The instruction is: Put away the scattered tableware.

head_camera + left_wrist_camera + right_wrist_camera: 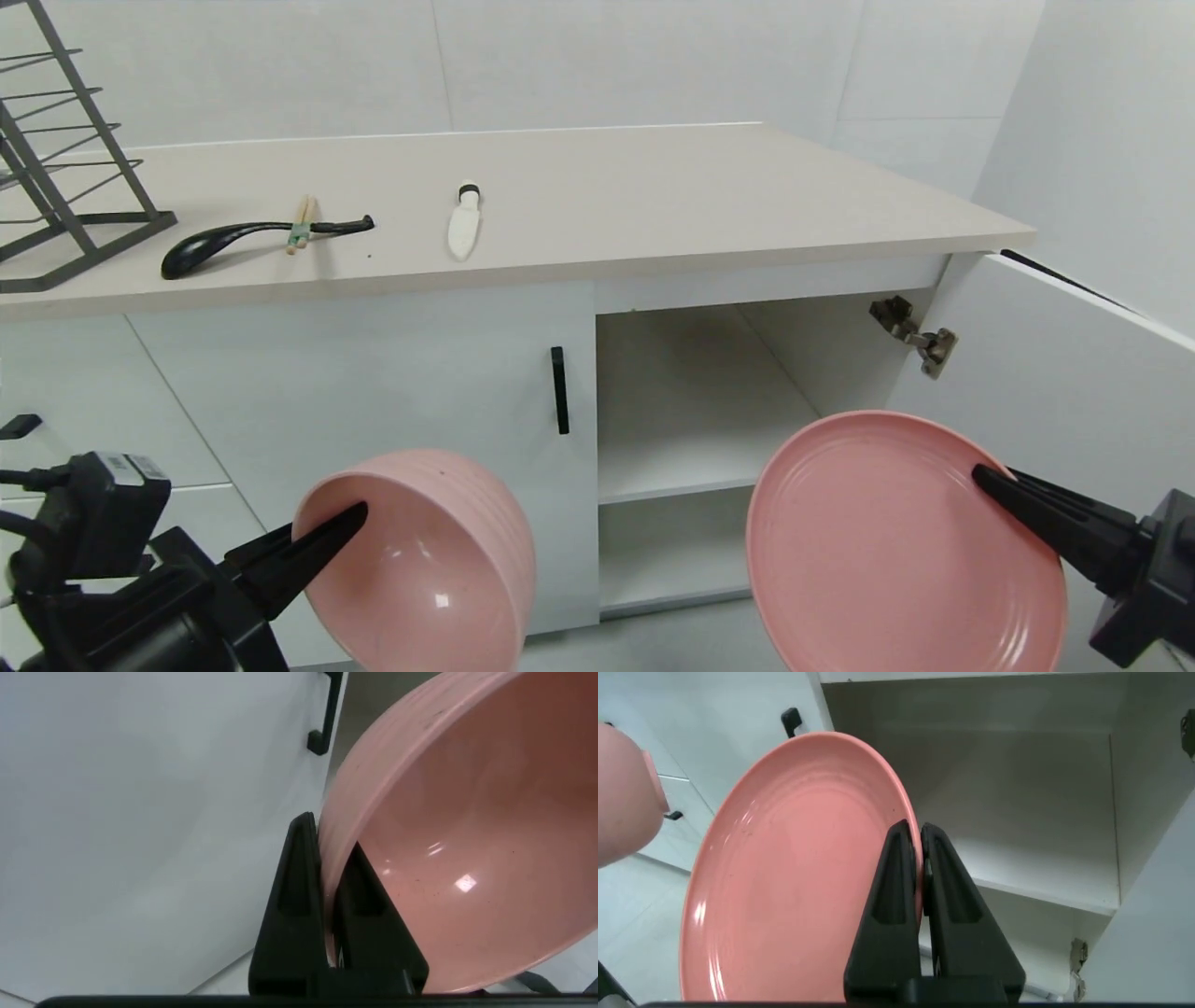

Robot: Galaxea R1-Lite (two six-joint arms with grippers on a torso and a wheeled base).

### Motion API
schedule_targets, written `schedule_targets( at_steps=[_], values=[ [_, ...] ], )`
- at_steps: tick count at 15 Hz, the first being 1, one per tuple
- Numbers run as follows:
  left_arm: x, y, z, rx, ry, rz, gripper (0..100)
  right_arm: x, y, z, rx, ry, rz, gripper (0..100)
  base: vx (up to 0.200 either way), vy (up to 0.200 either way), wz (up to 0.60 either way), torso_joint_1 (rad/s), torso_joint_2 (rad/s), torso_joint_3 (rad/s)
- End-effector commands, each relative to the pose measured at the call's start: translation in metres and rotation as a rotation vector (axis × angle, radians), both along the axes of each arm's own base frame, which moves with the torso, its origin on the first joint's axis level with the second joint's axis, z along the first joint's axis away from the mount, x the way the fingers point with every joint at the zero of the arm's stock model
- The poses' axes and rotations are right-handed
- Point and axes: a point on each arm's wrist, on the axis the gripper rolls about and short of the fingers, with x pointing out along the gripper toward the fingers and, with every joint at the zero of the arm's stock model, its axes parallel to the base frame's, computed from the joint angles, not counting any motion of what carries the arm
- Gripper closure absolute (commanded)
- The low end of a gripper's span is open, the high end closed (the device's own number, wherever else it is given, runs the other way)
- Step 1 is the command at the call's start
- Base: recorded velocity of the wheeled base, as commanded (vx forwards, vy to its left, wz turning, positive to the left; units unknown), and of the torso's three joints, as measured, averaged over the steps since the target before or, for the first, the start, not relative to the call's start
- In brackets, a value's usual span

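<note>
The left gripper [347, 519] is clamped on the rim of the ribbed pink plastic bowl [439, 560], in front of the shut door [373, 373]. The open white cabinet's shelf [691, 448] lies to the bowl's right. The right gripper [982, 474], pinching the round pink plate [878, 551] by its rim, seems nearer to it.

Glossy plastic bowl [429, 560], matt countertop [607, 196]
</note>
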Motion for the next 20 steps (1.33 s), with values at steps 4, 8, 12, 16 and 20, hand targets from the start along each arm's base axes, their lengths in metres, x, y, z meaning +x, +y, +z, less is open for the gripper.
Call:
schedule_targets(
  at_steps=[4,8,12,16,20],
  values=[
    [0.000,-0.001,-0.004,0.022,0.031,-0.006,100,0.001,0.000,-0.001,-0.003,0.006,0.000,100,0.000,0.000,0.00,-0.003,0.01,0.010],
    [0.000,-0.003,-0.009,0.050,0.071,-0.019,100,0.005,0.001,-0.007,-0.016,0.044,-0.007,100,0.000,0.000,0.00,0.000,0.00,0.000],
    [-0.004,-0.009,-0.020,0.113,0.147,-0.078,100,0.012,0.004,-0.019,-0.046,0.129,-0.010,100,0.150,0.000,0.00,-0.001,0.00,0.009],
    [-0.010,-0.014,-0.023,0.139,0.177,-0.133,100,0.011,0.003,-0.020,-0.046,0.131,-0.013,100,0.000,0.000,0.00,0.000,0.00,0.000],
    [-0.012,-0.012,-0.022,0.140,0.171,-0.134,100,0.014,-0.001,-0.019,-0.042,0.131,-0.045,100,0.150,0.000,0.00,-0.002,0.00,0.004]
  ],
)
